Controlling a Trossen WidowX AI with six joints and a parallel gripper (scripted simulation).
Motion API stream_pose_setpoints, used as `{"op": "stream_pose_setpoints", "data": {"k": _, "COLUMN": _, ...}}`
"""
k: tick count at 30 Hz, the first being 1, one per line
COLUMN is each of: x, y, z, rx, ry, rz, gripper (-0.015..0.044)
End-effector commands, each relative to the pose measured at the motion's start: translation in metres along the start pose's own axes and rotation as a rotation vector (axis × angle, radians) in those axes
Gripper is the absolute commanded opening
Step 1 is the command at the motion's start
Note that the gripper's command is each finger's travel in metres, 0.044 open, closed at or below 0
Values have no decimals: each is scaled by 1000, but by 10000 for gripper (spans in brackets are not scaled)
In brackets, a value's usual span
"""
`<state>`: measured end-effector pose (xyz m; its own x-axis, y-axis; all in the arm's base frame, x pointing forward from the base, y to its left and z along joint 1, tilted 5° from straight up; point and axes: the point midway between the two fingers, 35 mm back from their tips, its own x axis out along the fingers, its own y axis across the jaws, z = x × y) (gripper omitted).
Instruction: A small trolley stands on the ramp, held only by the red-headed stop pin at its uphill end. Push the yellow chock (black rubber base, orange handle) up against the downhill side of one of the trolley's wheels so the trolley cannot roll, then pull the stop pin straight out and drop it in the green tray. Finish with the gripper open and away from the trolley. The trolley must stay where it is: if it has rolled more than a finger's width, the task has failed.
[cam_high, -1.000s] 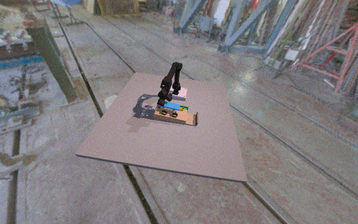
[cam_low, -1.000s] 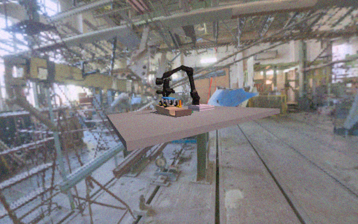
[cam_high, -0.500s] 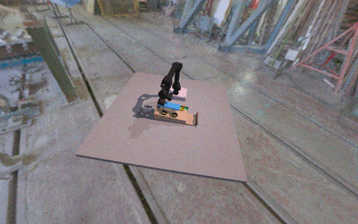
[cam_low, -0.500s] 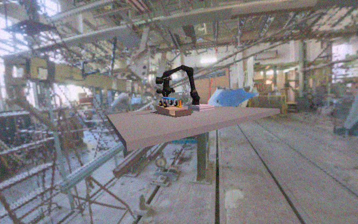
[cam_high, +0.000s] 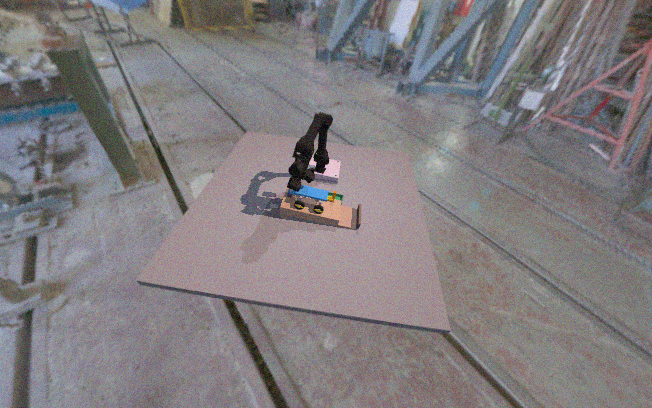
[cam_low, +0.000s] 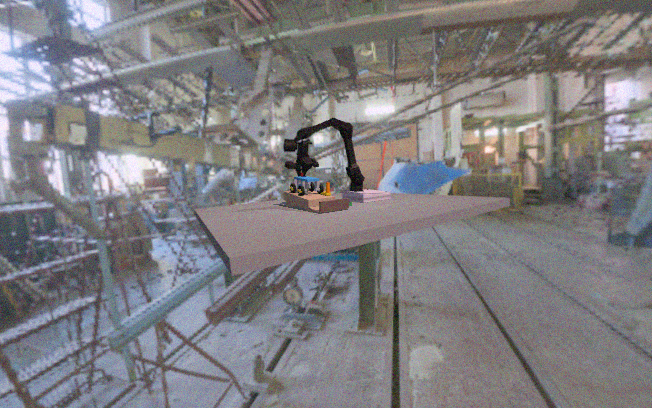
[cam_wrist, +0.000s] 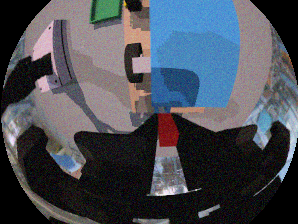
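The trolley, with its blue deck (cam_high: 311, 193) (cam_low: 307, 178) (cam_wrist: 205, 25) and black wheels, stands on the wooden ramp (cam_high: 344, 215) (cam_low: 299, 201). My gripper (cam_high: 294, 188) (cam_low: 302, 174) (cam_wrist: 164, 116) is at its uphill end, shut on the red head of the stop pin (cam_wrist: 168, 131). The pin's lower part is hidden, so I cannot tell how deep it sits. The chock's orange handle (cam_high: 331, 196) (cam_low: 328, 188) stands upright on the ramp by the trolley's downhill end; its contact with the wheel is not clear. The green tray (cam_high: 340, 197) (cam_wrist: 106, 10) lies beside the ramp.
The pink base plate (cam_high: 331, 172) (cam_low: 371, 196) (cam_wrist: 44, 45) of the arm is on the tray's side of the ramp. A dark end board (cam_high: 359, 216) (cam_low: 334, 205) closes the ramp's low end. The blue deck is close in front of my fingers.
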<state>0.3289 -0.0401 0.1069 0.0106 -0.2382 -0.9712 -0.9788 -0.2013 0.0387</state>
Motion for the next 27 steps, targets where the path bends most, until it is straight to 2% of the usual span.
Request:
{"op": "stream_pose_setpoints", "data": {"k": 1, "x": -5, "y": 0, "z": -1, "rx": 5, "ry": 5, "rz": -6, "gripper": 0}}
{"op": "stream_pose_setpoints", "data": {"k": 27, "x": -17, "y": 0, "z": -3, "rx": 5, "ry": 5, "rz": -6, "gripper": 0}}
